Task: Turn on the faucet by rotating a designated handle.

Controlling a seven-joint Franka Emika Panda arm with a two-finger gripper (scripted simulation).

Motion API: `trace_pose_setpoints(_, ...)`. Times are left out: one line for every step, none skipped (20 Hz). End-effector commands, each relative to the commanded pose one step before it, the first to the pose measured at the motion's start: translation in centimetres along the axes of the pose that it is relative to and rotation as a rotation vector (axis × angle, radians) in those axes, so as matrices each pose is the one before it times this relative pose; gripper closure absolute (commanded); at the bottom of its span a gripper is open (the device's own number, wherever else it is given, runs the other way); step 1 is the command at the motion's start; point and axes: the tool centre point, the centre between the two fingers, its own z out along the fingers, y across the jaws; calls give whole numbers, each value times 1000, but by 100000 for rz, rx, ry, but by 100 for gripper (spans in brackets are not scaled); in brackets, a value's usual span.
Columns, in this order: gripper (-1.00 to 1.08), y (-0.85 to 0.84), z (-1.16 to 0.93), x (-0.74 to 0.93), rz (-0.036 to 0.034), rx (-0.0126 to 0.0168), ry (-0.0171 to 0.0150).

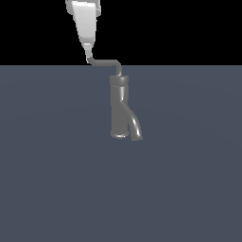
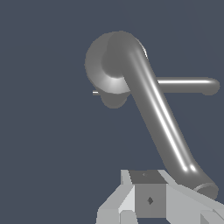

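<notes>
One broad slate-blue surface (image 1: 56, 179) filling the lower part of the exterior view, meeting a black backdrop above. Standing upright near the middle of that surface, the faucet (image 1: 118, 109): a grey cylindrical body with a darker collar at its top, and a short curved spout (image 1: 134, 124) branching off above the middle and bending down toward the exterior view's right. Reaching in from the top of the exterior view, a pale tapering robot arm link (image 1: 84, 21), narrowing downward and ending at the gripper (image 1: 89, 58). Rising from the collar and bending toward the exterior view's left, the handle (image 1: 108, 63): a thin dark-grey rod, far slimmer than the body, running level to a small upturned tip. Gripper meeting that tip right at the handle's far end, well above the surface; fingers too small and merged with the rod there, so cannot tell whether clenched on it, merely touching, or released.

Looking down in the wrist view: the faucet's rounded top (image 2: 109, 63) lying farthest off, a thick metallic tube (image 2: 157, 118) running diagonally from it toward the camera, a thinner rod (image 2: 188, 85) sticking out sideways behind it. Pale angular gripper parts (image 2: 148, 199) sitting at the near edge, just beside the tube's near end; fingertips in sight.
</notes>
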Motion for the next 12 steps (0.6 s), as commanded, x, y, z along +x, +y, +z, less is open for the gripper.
trace_pose_setpoints(108,973,-2,217,456,-573,106)
trace_pose_setpoints(108,275,-1,-18,0,0,0)
trace_pose_setpoints(108,276,-1,-18,0,0,0)
trace_pose_setpoints(108,0,0,0,0,0,0)
trace_pose_setpoints(108,-482,-11,-291,-523,473,111)
trace_pose_setpoints(108,309,-12,238,0,0,0)
trace_pose_setpoints(108,311,-12,240,0,0,0)
trace_pose_setpoints(108,297,26,288,71,-64,-20)
trace_pose_setpoints(108,314,-12,243,0,0,0)
trace_pose_setpoints(108,305,14,277,51,-45,-13)
trace_pose_setpoints(108,318,-12,246,0,0,0)
trace_pose_setpoints(108,309,13,280,51,-45,-12)
